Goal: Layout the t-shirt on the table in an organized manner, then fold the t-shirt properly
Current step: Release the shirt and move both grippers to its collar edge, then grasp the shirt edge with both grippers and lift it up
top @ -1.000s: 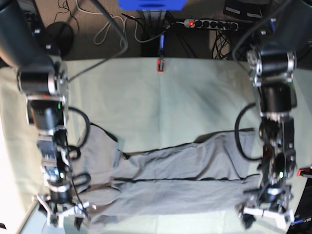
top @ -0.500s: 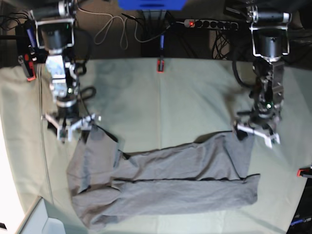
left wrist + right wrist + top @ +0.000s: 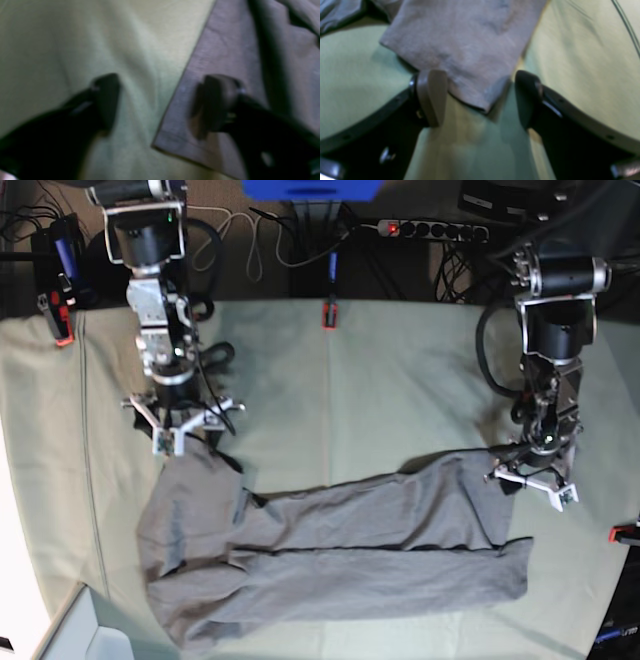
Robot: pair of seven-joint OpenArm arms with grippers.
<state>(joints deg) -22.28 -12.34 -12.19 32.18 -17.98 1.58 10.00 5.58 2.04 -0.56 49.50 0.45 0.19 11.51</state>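
Observation:
The grey t-shirt (image 3: 340,560) lies as a long folded band across the near half of the table (image 3: 350,370). My left gripper (image 3: 532,483) stands at the shirt's far right corner. In the left wrist view this gripper (image 3: 160,100) is open, with one finger (image 3: 107,97) over the green cloth, the other over the t-shirt (image 3: 225,50), and the hem running between them. My right gripper (image 3: 182,434) is at the far left corner. Seen from the right wrist, the gripper (image 3: 480,97) is open and a corner of the t-shirt (image 3: 465,50) reaches in between its fingers.
Red clamps (image 3: 328,314) (image 3: 62,330) (image 3: 625,532) hold the green cloth at the table's edges. Behind the table, a power strip (image 3: 430,228) and cables lie on the floor. A white box corner (image 3: 90,630) shows at the near left.
Both arms left the shirt's near edge for its far corners. The left gripper's jaws have narrowed a little. The shirt has not moved.

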